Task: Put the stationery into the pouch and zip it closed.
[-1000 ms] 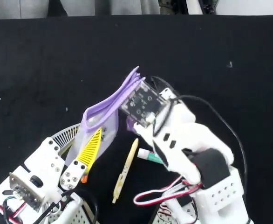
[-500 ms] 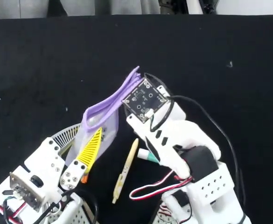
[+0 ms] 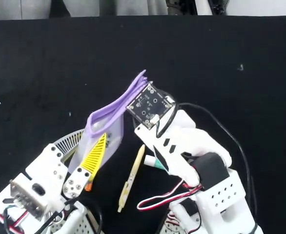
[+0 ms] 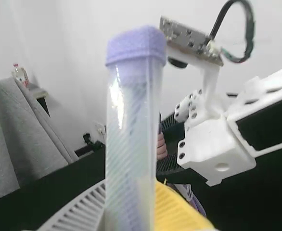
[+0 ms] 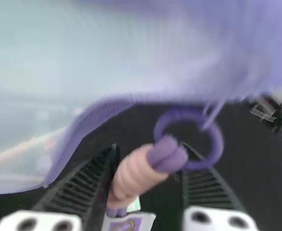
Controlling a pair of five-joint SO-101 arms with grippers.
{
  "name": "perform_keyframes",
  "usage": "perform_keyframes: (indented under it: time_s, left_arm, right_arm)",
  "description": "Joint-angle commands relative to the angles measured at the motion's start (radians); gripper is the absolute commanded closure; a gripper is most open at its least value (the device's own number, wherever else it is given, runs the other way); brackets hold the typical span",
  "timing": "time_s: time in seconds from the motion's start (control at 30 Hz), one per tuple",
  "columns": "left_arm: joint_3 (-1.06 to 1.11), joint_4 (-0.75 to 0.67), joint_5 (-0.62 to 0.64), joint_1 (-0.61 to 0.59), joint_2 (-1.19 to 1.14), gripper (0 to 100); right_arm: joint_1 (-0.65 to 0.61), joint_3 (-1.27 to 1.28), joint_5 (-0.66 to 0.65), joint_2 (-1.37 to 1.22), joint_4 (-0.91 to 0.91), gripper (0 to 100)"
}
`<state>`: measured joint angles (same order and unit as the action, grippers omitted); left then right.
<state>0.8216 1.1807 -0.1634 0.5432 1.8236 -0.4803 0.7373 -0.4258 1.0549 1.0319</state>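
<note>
Purple-edged clear plastic pouch [image 3: 111, 109] hangs above the black cloth desk [image 3: 221, 63], its near-left end clamped in the left tool [image 3: 98, 151]. At its far-right end, the right tool [image 5: 148, 159] has its jaws open around a pink-ribbed, purple-tipped pull [image 5: 136, 175]. A cream pen [image 3: 132, 178] lies near; grey curtain [image 3: 128, 7] hangs beyond.

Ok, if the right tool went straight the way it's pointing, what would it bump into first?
Probably the purple ring pull, just ahead of the pink pull between the right tool's open jaws, then the pouch itself. Depth is hard to judge.
</note>
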Motion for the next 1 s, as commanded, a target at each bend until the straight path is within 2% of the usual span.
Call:
perform_keyframes:
  time_s: [0.0,0.4,0.67,0.87,0.97]
  left_arm:
    - [-0.028,-0.02,0.009,0.01,-0.005,97]
    - [-0.028,-0.02,0.009,0.01,-0.005,97]
    - [-0.028,-0.02,0.009,0.01,-0.005,97]
    - [-0.028,-0.018,0.009,0.01,-0.005,97]
    - [-0.028,-0.018,0.009,0.01,-0.005,97]
  right_arm:
    - [-0.009,-0.048,0.005,0.016,0.005,77.0]
    - [-0.014,-0.073,0.014,0.153,0.063,77.0]
    - [-0.014,0.059,0.017,0.157,-0.074,77.4]
    - [-0.014,0.041,0.069,0.16,-0.074,90.0]
    - [-0.014,0.041,0.069,0.16,-0.077,91.2]
